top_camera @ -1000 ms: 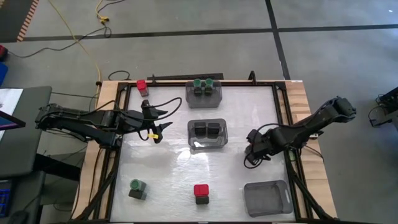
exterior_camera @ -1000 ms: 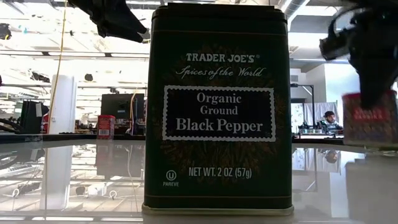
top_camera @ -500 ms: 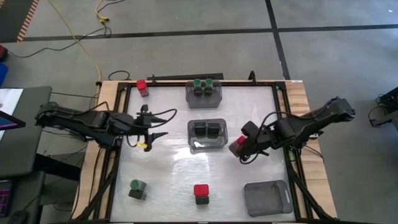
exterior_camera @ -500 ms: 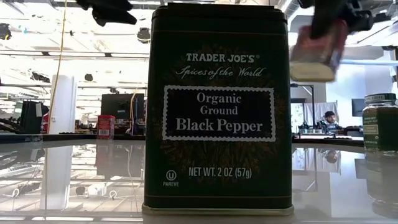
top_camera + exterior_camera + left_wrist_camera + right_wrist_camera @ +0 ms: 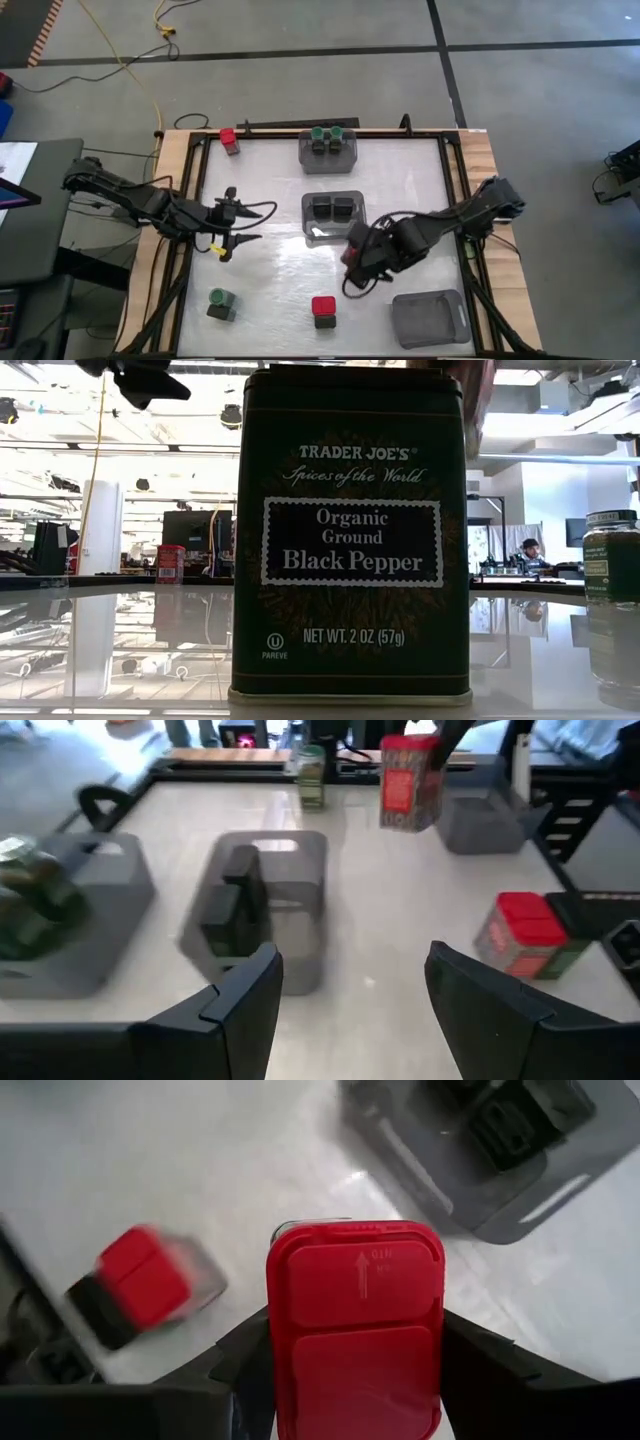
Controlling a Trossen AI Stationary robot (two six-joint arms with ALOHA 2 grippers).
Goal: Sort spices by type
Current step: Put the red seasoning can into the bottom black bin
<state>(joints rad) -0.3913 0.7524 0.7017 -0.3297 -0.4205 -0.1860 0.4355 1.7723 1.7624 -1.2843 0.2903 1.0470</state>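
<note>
While hanging over mid-table, clamping a red jar [image 5: 355, 1340] in the right claw [image 5: 358, 262], cap toward its camera, empty bin [image 5: 430, 318] probably just beyond at the corner; left claw [image 5: 228, 235] idling agape, farther off.

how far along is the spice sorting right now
Partly done. Two green-capped jars sit in the far bin and two black tins in the middle bin. The right end effector holds a red-capped jar. The third bin holds nothing. Still loose: a red jar, another red jar, two green jars and two black tins.
</note>
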